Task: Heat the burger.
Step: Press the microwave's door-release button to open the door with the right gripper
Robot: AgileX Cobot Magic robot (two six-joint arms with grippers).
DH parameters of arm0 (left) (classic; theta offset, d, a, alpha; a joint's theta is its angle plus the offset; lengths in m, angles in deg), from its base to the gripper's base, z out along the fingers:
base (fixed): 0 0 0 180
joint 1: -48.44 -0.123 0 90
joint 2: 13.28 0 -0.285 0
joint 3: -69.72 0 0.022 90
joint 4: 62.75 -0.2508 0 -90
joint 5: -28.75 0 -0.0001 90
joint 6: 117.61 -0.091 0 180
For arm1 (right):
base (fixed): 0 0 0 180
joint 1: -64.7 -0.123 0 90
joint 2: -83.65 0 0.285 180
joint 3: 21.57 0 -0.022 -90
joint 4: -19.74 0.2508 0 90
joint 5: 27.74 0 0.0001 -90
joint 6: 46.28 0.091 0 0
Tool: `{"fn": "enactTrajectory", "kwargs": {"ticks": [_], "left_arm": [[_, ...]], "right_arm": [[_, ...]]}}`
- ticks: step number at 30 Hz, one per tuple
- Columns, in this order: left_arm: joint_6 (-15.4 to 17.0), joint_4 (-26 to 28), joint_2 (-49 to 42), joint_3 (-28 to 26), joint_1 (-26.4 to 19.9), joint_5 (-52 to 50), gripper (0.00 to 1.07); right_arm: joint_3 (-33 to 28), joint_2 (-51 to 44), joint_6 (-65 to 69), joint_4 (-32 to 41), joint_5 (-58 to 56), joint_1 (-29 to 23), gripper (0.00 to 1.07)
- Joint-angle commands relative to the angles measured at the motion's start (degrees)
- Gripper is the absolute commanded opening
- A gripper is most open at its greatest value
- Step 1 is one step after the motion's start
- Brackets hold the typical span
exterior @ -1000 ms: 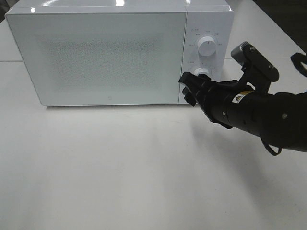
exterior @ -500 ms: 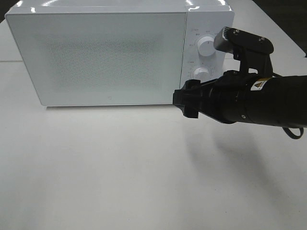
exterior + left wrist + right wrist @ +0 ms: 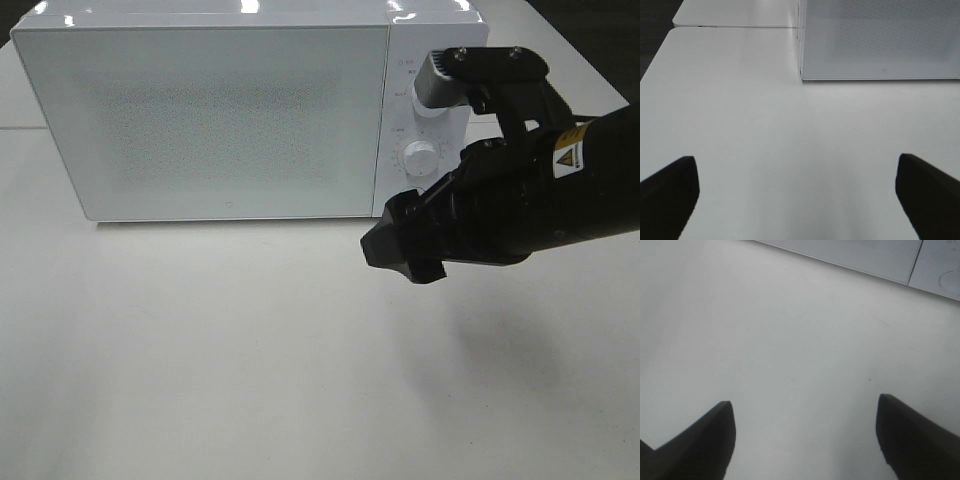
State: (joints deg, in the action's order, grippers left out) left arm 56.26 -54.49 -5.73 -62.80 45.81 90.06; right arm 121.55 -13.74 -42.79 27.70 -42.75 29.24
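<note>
Right gripper (image 3: 402,248): withdrawn from lower knob (image 3: 421,157), jaws spread, nothing held | microwave (image 3: 220,120) door: shut, burger unseen | timer is judged set | left gripper (image 3: 797,175): wide, empty

Left tool (image 3: 800,197), fingers (image 3: 670,192) wide apart, over white table (image 3: 740,105) — microwave (image 3: 880,40) ahead.

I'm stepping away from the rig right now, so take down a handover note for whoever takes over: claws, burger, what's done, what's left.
Left claw: open, empty, over the table.
Right claw: open, empty, just off the microwave's lower knob, touching nothing.
Burger: not in view. The door is shut and I cannot see inside.
Done: cannot tell from here.
Left: confirm the burger is inside and heating has started.
</note>
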Motion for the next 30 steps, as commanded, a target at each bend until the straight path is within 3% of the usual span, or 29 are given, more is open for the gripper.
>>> {"fn": "enactTrajectory", "kwargs": {"ticks": [1,7,25,28,30], "left_arm": [[0.23,-0.06,-1.03,0.11,-0.17,-0.06,1.01],[0.23,-0.06,-1.03,0.11,-0.17,-0.06,1.01],[0.23,-0.06,-1.03,0.11,-0.17,-0.06,1.01],[0.23,-0.06,-1.03,0.11,-0.17,-0.06,1.01],[0.23,-0.06,-1.03,0.11,-0.17,-0.06,1.01]], "right_arm": [[3.09,-2.18,5.96,-8.65,-9.74,0.17,0.76],[5.67,-7.16,6.19,-14.15,-22.46,0.17,0.76],[5.79,-28.99,5.79,-15.93,-41.02,0.34,0.76],[5.79,-32.43,5.79,-14.15,-44.18,3.84,0.76],[5.79,-36.1,5.04,-13.12,-46.75,9.45,0.76]]}}
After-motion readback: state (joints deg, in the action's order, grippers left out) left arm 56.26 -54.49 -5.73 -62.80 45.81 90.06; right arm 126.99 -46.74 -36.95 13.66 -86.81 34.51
